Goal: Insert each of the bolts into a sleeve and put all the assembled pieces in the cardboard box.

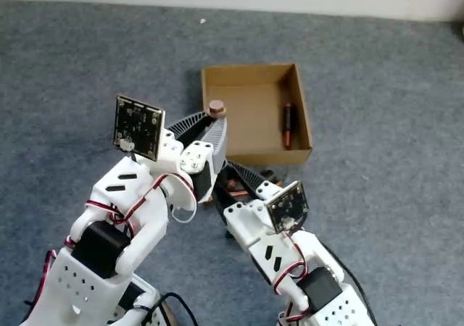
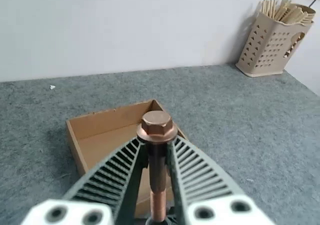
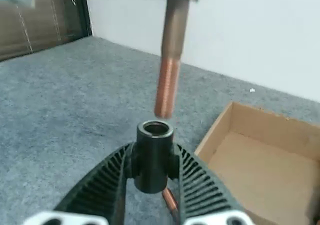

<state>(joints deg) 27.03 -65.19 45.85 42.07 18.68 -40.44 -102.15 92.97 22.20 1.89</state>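
Note:
My left gripper (image 1: 211, 127) is shut on a copper bolt (image 2: 157, 127), held upright with its hex head (image 1: 216, 109) on top, at the near left corner of the cardboard box (image 1: 250, 116). Below it, my right gripper (image 3: 155, 160) is shut on a black sleeve (image 3: 155, 152), held with its bore facing up. The bolt's threaded tip (image 3: 165, 102) hangs just above and slightly behind the sleeve's opening. One assembled piece (image 1: 287, 125) lies along the box's right wall. The left gripper (image 2: 156, 146) grips the bolt's shaft just under the head.
A loose copper bolt (image 3: 170, 201) lies on the grey carpet under the right gripper. More small parts lie by the box's front wall (image 1: 270, 172). A beige holder of sticks (image 2: 276, 37) stands far off by the white wall.

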